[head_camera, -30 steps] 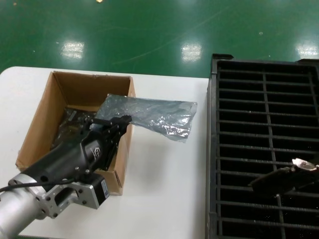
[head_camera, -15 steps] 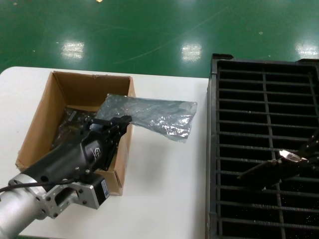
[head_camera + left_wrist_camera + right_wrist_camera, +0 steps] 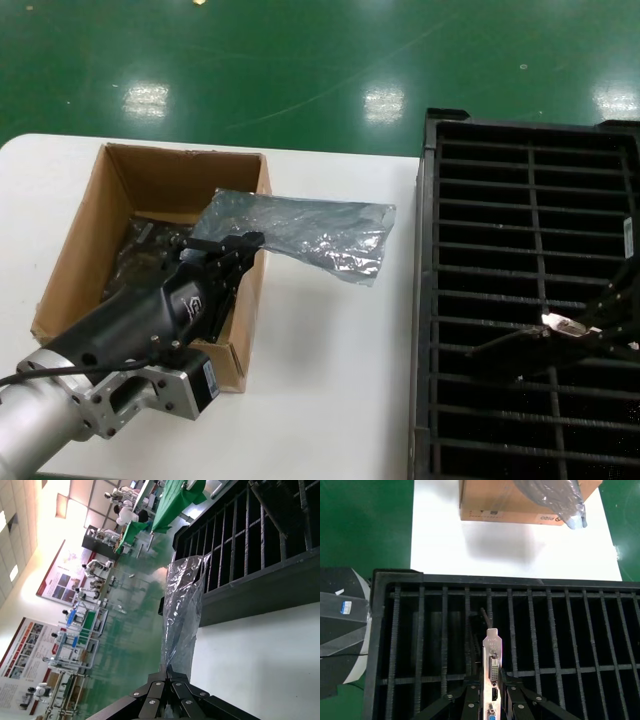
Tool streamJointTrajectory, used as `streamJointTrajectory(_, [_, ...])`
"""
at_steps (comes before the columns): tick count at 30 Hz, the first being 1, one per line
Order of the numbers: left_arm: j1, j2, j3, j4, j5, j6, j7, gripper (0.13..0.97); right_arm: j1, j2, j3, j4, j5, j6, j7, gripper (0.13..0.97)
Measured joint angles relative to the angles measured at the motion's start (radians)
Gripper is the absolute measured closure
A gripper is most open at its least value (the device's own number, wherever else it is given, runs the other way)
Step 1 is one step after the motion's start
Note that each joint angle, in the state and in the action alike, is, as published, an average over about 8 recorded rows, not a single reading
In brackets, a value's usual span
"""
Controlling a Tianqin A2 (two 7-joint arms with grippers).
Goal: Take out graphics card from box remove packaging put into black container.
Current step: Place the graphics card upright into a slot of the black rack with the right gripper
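At lower right of the head view, your right pincer holds the graphics card over the black container; your left pincer is clamped on the packaging above the box. Left wrist view: the bag hangs over the white table, factory hall behind. Right wrist view: the card's bracket stands between ribs; if tilted, it could snag one.

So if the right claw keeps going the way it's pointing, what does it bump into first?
Probably the ribs of the black container. The right claw holds the graphics card edge-on just above the slots, so the card would likely touch first, though depth is hard to judge.
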Motion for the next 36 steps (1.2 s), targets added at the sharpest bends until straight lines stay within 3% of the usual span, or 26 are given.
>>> streamJointTrajectory(21, [0.0,0.0,0.0,0.0,0.0,0.0,0.0,0.957,0.023,0.132,-0.036,0.204,0.083,-0.001,0.157,0.907])
streamJointTrajectory(36, [0.0,0.0,0.0,0.0,0.0,0.0,0.0,0.957,-0.017,0.109,0.006,0.22,0.067,0.0,0.175,0.907])
